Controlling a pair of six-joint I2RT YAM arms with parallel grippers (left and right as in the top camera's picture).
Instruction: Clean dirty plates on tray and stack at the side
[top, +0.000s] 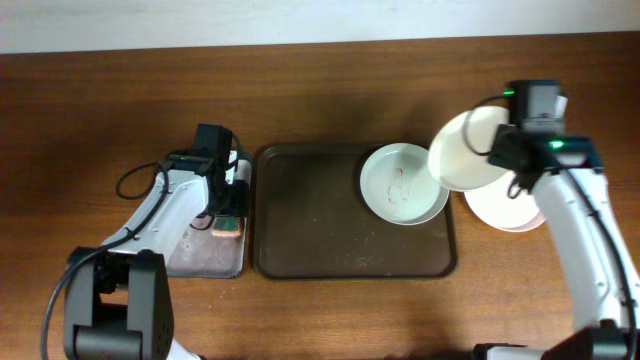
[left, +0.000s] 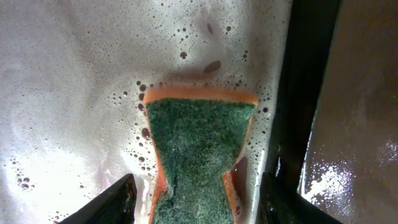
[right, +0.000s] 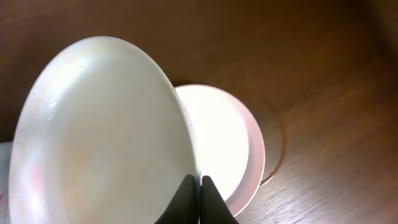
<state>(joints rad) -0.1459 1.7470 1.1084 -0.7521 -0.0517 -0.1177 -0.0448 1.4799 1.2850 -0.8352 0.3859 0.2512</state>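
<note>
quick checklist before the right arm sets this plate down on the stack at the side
1. Grip: ok. The right claw is pinched on the rim of the held plate.
2. Held plate clean: the face the wrist camera sees has no stains, ok. Other face, cannot tell.
3. Stack ready: ok. Its top is bare and it lies partly under the held plate.
4. Held plate level: not ok, steeply tilted.
5. Tray finished: not ok. A dirty plate with red marks sits on it.
6. Left claw out of the way: ok. It is open over the sponge in the soapy basin.
</note>
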